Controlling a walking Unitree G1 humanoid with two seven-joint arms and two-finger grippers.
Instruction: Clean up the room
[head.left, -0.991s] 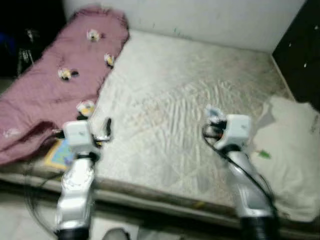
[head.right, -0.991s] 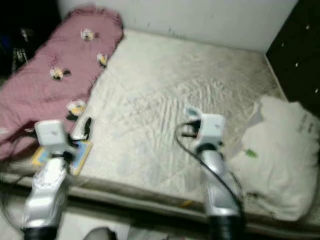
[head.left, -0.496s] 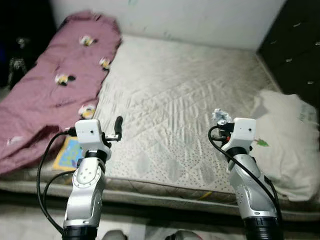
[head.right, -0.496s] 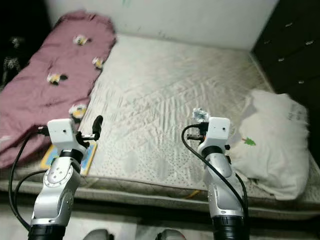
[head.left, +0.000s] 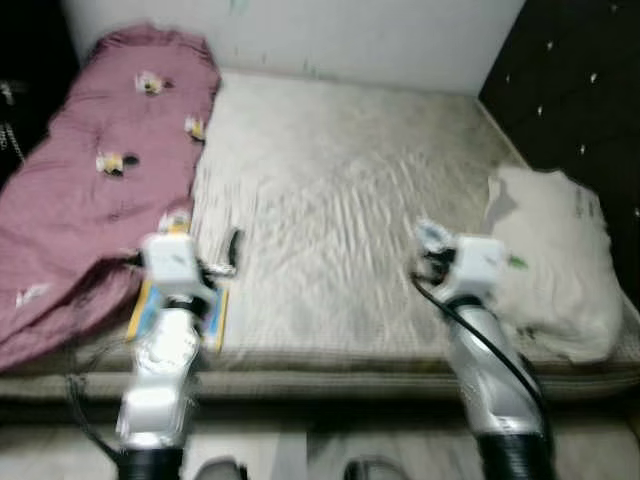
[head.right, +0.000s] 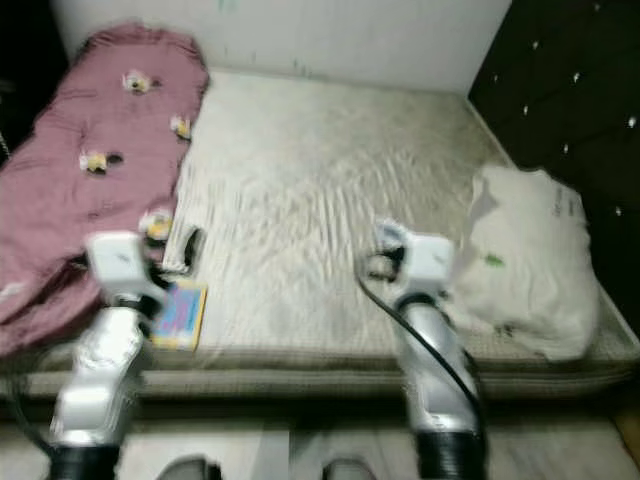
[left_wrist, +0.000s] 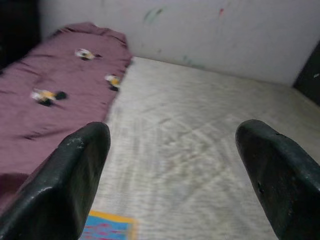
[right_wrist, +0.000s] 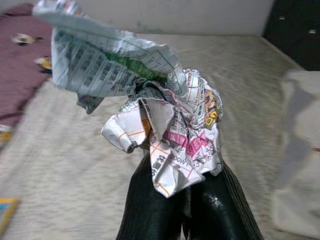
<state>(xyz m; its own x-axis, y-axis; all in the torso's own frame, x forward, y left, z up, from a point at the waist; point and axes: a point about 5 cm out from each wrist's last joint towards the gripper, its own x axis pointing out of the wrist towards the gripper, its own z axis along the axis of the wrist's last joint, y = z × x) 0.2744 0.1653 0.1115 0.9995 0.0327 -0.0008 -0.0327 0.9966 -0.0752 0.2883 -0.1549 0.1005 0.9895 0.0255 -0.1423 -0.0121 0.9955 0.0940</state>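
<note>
Bedroom, seen from the foot of a low bed: a bare quilted mattress (head.left: 340, 210) runs back to a pale wall, and the head views are smeared, so the robot seems to be walking or turning. Farthest left, a maroon blanket (head.left: 90, 190) with small cartoon prints is bunched along the mattress edge, and a bright yellow-and-blue picture book (head.right: 182, 312) lies flat just beside it near the front corner. The left gripper (left_wrist: 175, 175) hangs above that corner with its fingers spread wide and nothing between them. Across the mattress, the right gripper (right_wrist: 187, 202) has its fingers pinched together on a crumpled paper wad (right_wrist: 155, 115), printed newsprint with one loose flap sticking up. Furthest right, a white pillow (head.left: 550, 270) slumps against a dark studded panel (head.left: 580, 90). The risk I judge most likely is the paper working loose while the robot moves: only the lower folds are clamped, and the flap could catch or tear, dropping litter back onto the bed. The blurred view also makes finding a bin harder, and none is in sight. Against the frames from half a second ago, the whole scene has slid leftward, so the camera has swung right; the dark panel takes more of the picture, the sharp image has gone soft, and both grippers keep the same posture.
</note>
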